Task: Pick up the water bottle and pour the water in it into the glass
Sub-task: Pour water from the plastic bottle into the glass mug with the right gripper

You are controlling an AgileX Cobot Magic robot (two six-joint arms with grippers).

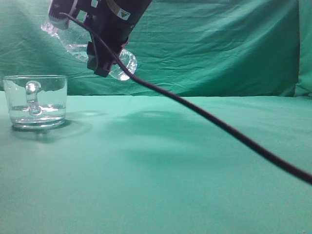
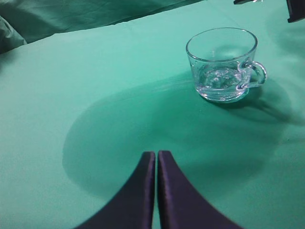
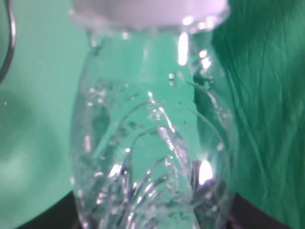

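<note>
Nearest the camera in the exterior view lies the bare green desk [image 1: 195, 185], with a black cable [image 1: 219, 127] hanging across it. Farther back, on the left, the glass [image 1: 35, 101] stands upright on the desk, and there is some water [image 1: 36, 113] low down in it.

Above the glass and a little to its right, the right pincer [image 1: 105, 46] holds the water bottle [image 1: 119, 62] up in the air. It is pinching the bottle around its body. The bottle is tipped over. Its long line runs from the round bottom, lower and to the right, up to the end at the upper left, which is partly hidden. No stream is falling from it.

The left pincer [image 2: 156, 164] is held well above the desk, near the glass but not touching it. Its two fingers are pressed together and hold nothing.

I think the pouring step is in hand, or nearly over, because water is already in the glass. If more water is inside, the next move needs the open end tipped down, right over the glass, slowly, so nothing spills on the desk.
</note>
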